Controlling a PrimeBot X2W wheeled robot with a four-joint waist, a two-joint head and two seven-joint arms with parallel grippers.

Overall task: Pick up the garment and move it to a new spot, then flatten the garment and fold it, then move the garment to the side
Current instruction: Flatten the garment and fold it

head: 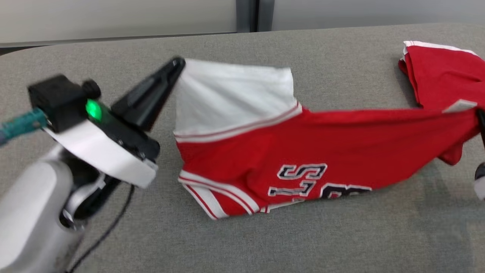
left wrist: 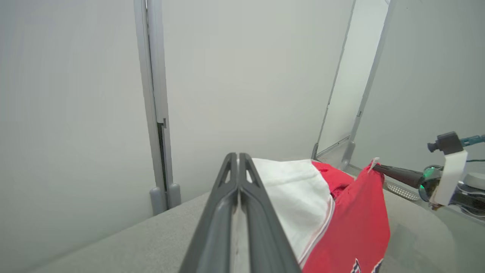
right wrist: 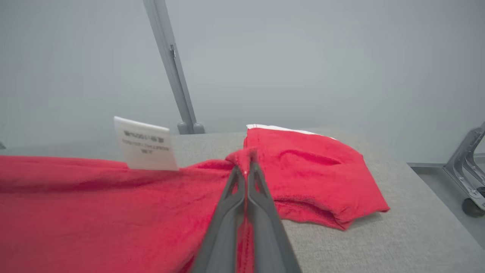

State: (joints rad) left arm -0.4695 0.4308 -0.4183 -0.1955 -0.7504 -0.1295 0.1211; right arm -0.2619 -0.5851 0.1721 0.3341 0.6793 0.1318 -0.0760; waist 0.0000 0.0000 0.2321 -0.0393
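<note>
The garment (head: 303,151) is a red jersey with a white panel, striped trim and dark lettering. It hangs stretched between my two grippers, its lower edge sagging onto the grey table (head: 265,235). My left gripper (head: 177,65) is shut on the white corner at the upper left; in the left wrist view its fingers (left wrist: 238,156) are pressed together beside the white cloth (left wrist: 299,189). My right gripper (right wrist: 247,167) is shut on a bunched red edge of the garment (right wrist: 94,197), next to a white label (right wrist: 146,144). A separate folded red garment (head: 443,76) rests on the table at the far right.
Pale wall panels with a grey post (head: 248,15) stand behind the table's far edge. A black cable (head: 110,227) hangs from my left arm. A metal frame leg with a caster (right wrist: 471,206) stands on the floor off the table's right side.
</note>
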